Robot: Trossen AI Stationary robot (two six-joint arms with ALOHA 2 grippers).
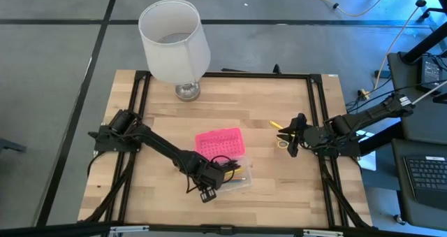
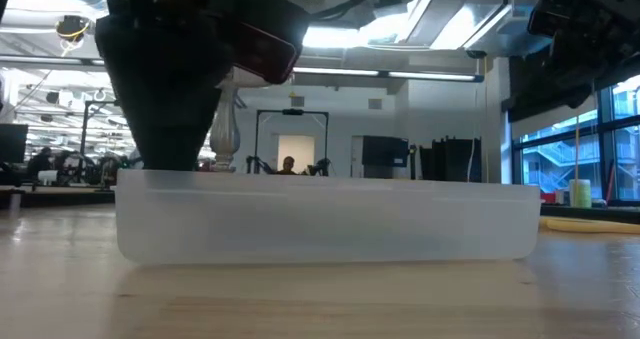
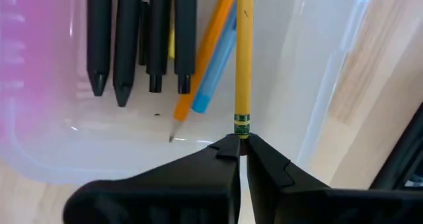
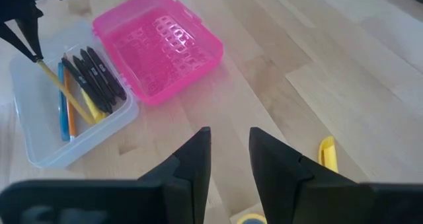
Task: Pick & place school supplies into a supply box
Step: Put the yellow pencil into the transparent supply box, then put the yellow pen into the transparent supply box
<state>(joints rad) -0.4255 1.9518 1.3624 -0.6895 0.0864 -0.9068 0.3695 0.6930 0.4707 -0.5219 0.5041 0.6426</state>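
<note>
The supply box stands open near the table's front middle: a clear base with its pink dotted lid laid back behind it. Several black pens, an orange pencil and a blue pen lie in the base. My left gripper is over the base's left end, shut on a yellow pencil. My right gripper waits open near the table's right edge, beside the yellow-handled scissors, which lie flat on the wood. My left gripper pinches the yellow pencil at its eraser end, just past the green band, between its two fingertips. The fingers come steeply from above. The pencil slants down from them into the clear base, over the pens lying there.
A lamp with a white shade stands at the table's far edge, left of centre. Black frame rails run along the table's sides. Bare wood lies between the box and the right gripper.
</note>
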